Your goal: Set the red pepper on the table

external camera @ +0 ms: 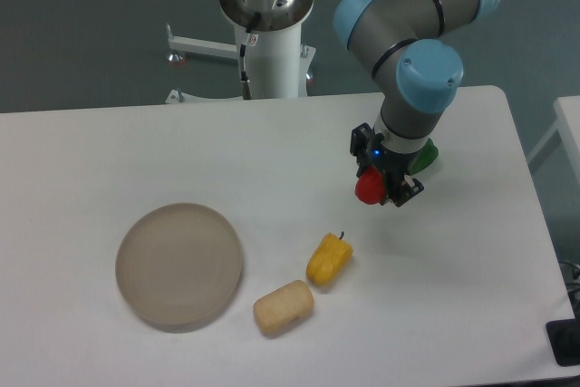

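Observation:
The red pepper (369, 188) is small, glossy and bright red. It sits between the fingers of my gripper (381, 189), which is shut on it at the right of the white table (91, 160). The pepper hangs close over the tabletop; I cannot tell whether it touches. The arm's blue-and-grey wrist stands right above it and hides the gripper's upper part.
A green pepper (424, 156) peeks out behind the wrist. A yellow pepper (328, 260) and a beige potato-like piece (283, 307) lie left-front of the gripper. A round grey-beige plate (178, 266) sits at the front left. The robot's base post (269, 52) stands behind the table.

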Controlling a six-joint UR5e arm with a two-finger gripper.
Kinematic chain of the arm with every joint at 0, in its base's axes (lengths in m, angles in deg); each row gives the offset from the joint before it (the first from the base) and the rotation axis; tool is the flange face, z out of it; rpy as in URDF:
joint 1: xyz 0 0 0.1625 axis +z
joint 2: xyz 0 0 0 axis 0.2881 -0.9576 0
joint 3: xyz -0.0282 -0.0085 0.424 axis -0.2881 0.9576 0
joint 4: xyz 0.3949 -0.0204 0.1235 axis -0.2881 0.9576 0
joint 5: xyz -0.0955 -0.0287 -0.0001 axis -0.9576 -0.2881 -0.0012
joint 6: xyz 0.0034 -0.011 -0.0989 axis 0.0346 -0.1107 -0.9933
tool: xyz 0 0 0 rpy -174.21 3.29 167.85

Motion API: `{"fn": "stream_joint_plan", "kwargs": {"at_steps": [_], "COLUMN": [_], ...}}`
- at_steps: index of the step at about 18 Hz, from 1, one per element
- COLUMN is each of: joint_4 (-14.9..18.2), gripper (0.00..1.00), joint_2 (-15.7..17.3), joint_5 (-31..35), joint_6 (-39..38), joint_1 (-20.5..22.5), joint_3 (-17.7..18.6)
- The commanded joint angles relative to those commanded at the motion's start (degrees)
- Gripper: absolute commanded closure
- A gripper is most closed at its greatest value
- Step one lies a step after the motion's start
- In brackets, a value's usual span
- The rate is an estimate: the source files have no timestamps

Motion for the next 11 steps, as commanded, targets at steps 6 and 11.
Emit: {"fn": "stream_joint_plan", "kwargs": {"at_steps": [6, 11], "joint_4": [-0.2, -0.7], "gripper": [0.65, 0.65], "joint_2": [-0.1, -2.4], "joint_5": [0.1, 0.0], "joint_6": [0.5, 1.3], "joint_1": [0.1, 0.6], "joint_3": [-0.2, -2.5]}}
